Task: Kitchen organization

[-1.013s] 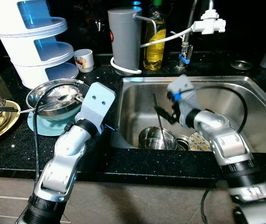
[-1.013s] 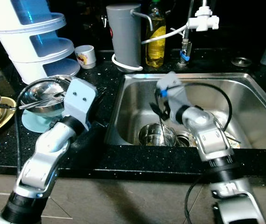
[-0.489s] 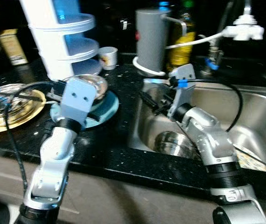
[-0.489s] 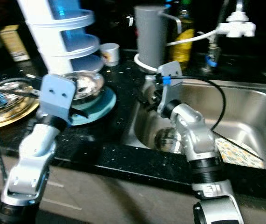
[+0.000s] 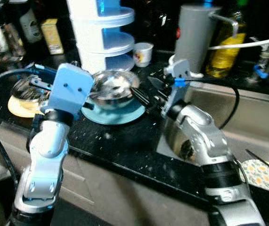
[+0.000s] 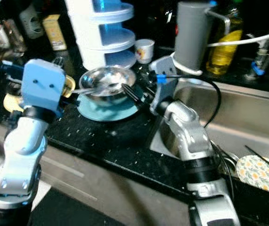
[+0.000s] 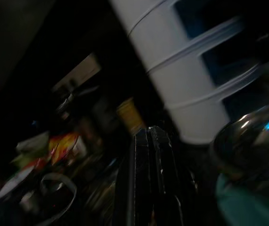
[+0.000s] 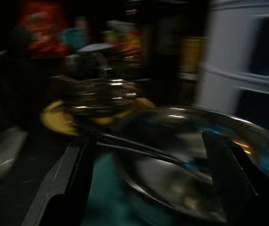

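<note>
A steel bowl (image 5: 111, 88) with a utensil lying across it sits on a teal plate (image 5: 118, 114) on the black counter. My right gripper (image 5: 146, 92) reaches from the sink side to the bowl's right rim. Its fingers (image 8: 73, 179) stand wide apart, open, with the bowl (image 8: 191, 155) ahead between them. My left arm is raised at the counter's left; its wrist housing (image 5: 70, 89) hides the fingers from the head views. In the left wrist view the left gripper (image 7: 147, 134) is shut and empty, pointing toward the white tiered container (image 7: 191, 80).
The white tiered container (image 5: 101, 33), a mug (image 5: 142, 52), a grey dispenser (image 5: 193, 30) and an oil bottle (image 5: 226, 52) line the back. A yellow plate (image 5: 16, 106) with steel dishes lies left. The sink (image 5: 252, 122) at right holds a patterned plate (image 5: 264, 174).
The view has swung left along the counter. My right gripper has come out of the sink and moved left to the steel bowl. My left arm has shifted left with the turn.
</note>
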`<state>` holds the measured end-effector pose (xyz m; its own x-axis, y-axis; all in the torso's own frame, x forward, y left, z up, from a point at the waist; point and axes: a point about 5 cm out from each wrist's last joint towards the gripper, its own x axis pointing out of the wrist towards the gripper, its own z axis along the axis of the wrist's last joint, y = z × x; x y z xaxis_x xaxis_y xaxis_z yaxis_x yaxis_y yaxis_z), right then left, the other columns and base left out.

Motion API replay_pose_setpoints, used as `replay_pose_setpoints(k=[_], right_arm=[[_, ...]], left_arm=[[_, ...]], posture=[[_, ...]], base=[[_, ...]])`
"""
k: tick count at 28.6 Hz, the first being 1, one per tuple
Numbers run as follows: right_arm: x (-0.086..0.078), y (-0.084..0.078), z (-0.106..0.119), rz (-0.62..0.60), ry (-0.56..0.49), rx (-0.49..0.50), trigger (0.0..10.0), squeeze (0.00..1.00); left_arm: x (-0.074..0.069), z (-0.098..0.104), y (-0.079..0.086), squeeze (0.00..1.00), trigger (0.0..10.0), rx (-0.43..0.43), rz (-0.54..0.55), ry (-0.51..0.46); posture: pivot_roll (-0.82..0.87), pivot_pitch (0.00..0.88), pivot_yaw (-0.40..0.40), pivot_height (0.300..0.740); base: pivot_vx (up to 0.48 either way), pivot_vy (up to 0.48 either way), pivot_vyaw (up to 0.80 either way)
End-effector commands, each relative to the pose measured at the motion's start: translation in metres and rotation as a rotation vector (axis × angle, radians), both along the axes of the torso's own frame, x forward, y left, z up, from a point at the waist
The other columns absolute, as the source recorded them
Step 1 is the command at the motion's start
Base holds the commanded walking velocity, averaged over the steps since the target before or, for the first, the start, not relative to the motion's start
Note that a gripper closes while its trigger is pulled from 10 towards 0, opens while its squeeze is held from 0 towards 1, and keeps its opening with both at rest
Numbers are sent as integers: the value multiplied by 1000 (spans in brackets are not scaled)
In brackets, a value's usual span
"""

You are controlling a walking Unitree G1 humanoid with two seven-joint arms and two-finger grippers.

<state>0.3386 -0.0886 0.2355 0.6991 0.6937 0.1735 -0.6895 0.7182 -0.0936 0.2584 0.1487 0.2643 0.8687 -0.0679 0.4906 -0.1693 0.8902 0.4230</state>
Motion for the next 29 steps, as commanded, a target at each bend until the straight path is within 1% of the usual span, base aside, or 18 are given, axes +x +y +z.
replay_pose_setpoints(k=[1,2,3,5,6,7,10,11,14,15,18,19,22,23,26,29], right_arm=[[-5,6,4,44,-36,3,10000,0],[-5,6,4,44,-36,3,10000,0],[-7,10,5,65,-46,0,10000,0],[-7,10,5,65,-46,0,10000,0],[-7,16,5,73,-56,-15,10000,0],[-7,16,5,73,-56,-15,10000,0],[-2,17,7,29,-73,-41,10000,0],[-2,17,7,29,-73,-41,10000,0],[2,11,8,-41,-124,-160,10000,0],[2,11,8,-41,-124,-160,10000,0],[7,5,10,-123,-173,-264,10000,0],[7,5,10,-123,-173,-264,10000,0],[8,2,11,-148,-202,-321,10000,0],[8,2,11,-148,-202,-321,10000,0],[7,5,7,-134,-227,-388,10000,0],[6,7,5,-112,-224,-395,10000,0]], left_arm=[[-3,-3,2,0,10000,-10,21,14],[-3,-3,2,0,10000,-10,21,14],[-4,-6,5,0,10000,-31,32,31],[-4,-6,5,0,10000,-31,32,31],[-7,-17,9,0,10000,-71,48,75],[-7,-17,9,0,10000,-71,48,75],[-12,-29,8,0,10000,-84,34,124],[-12,-29,8,0,10000,-84,34,124],[-17,-44,1,0,10000,-91,-9,176],[-17,-44,1,0,10000,-91,-9,176],[-20,-55,-4,0,10000,-103,-37,214],[-20,-55,-4,0,10000,-103,-37,214],[-21,-60,-7,0,10000,-114,-47,233],[-21,-60,-7,0,10000,-114,-47,233],[-23,-67,-12,0,10000,-127,-67,260],[-24,-69,-13,0,10000,-128,-74,267]], posture=[[84,0,-19,740],[84,0,-19,740],[85,0,-20,740],[85,0,-20,740],[92,0,-24,740],[92,0,-24,740],[95,0,-28,740],[95,0,-28,740],[90,0,-26,740],[90,0,-26,740],[82,0,-24,740],[82,0,-24,740],[81,0,-23,740],[81,0,-23,740],[78,0,-22,740],[78,0,-21,740]], base=[[0,0,775],[0,0,775],[0,0,775],[0,0,775],[0,0,788],[0,0,788],[0,0,0],[0,0,0],[0,0,0],[0,0,0],[0,0,0],[0,0,0],[0,0,0],[0,0,0],[0,0,0],[0,0,0]])
